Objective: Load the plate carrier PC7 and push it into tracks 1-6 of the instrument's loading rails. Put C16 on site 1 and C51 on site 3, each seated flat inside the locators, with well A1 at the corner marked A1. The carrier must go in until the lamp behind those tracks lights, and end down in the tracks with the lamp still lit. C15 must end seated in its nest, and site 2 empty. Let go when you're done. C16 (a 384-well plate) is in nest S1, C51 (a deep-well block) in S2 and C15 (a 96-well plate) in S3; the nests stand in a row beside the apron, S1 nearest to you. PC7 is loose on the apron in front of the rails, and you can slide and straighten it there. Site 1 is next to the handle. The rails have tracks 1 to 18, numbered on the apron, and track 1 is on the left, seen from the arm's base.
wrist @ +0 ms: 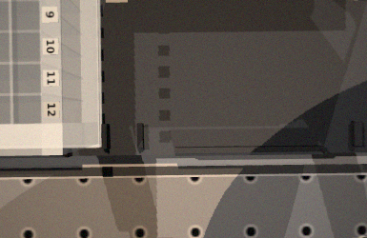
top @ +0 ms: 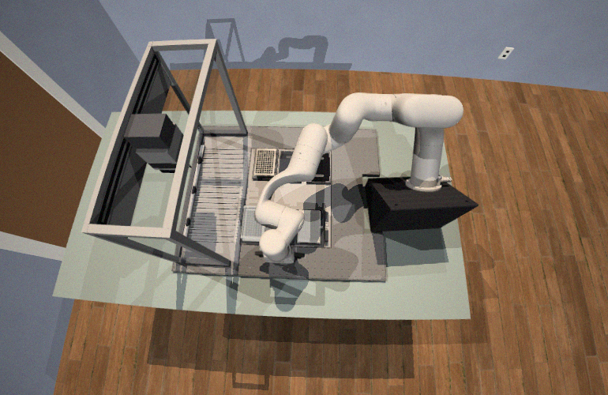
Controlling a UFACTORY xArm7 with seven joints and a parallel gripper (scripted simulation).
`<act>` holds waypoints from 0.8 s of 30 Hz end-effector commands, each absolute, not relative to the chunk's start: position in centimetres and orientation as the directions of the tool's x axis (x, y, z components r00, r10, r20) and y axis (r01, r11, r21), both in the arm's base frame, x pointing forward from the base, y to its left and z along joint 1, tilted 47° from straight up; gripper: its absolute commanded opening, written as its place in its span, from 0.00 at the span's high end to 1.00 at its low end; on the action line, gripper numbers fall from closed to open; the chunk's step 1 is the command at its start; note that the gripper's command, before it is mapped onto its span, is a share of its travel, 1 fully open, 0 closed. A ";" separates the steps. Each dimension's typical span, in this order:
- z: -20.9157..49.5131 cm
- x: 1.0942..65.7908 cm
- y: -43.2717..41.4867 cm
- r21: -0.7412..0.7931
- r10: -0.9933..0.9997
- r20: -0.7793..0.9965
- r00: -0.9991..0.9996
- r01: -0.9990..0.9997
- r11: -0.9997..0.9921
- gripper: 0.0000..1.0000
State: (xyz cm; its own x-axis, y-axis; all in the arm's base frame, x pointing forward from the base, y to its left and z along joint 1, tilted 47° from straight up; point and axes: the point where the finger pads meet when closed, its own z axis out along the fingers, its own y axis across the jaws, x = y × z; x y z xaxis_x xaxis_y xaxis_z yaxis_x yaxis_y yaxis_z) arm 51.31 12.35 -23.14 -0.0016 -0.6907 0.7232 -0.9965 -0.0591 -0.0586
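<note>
The carrier PC7 lies on the apron in front of the rails [top: 219,195]. A pale block with column numbers up to 12, C51 [top: 251,227], sits on its end site by the rails; it also shows in the wrist view [wrist: 45,76]. A grey plate, C16 [top: 309,227], sits on the site at the handle end. The middle site [wrist: 240,81] is bare and dark, with short locators [wrist: 140,135] at its edge. C15 [top: 264,163] rests in the far nest. My gripper [top: 283,256] hangs open over the carrier's near long edge, holding nothing. Its fingers do not show in the wrist view.
The instrument frame [top: 160,139] stands over the rails at the left. Two dark, empty-looking nests [top: 298,165] lie partly under my arm. The perforated base plate [wrist: 193,205] runs beside the carrier's edge. The black arm pedestal [top: 416,205] is to the right.
</note>
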 end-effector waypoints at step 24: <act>-22.9 51.3 13.8 -0.060 -0.693 0.721 -0.002 -0.996 -0.060 0.00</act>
State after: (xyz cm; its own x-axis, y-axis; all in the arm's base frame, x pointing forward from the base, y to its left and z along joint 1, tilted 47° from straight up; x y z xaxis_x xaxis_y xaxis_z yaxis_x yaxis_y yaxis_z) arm 51.29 13.13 -23.38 -0.0017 -0.6904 0.7235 -0.9966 -0.0588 -0.0584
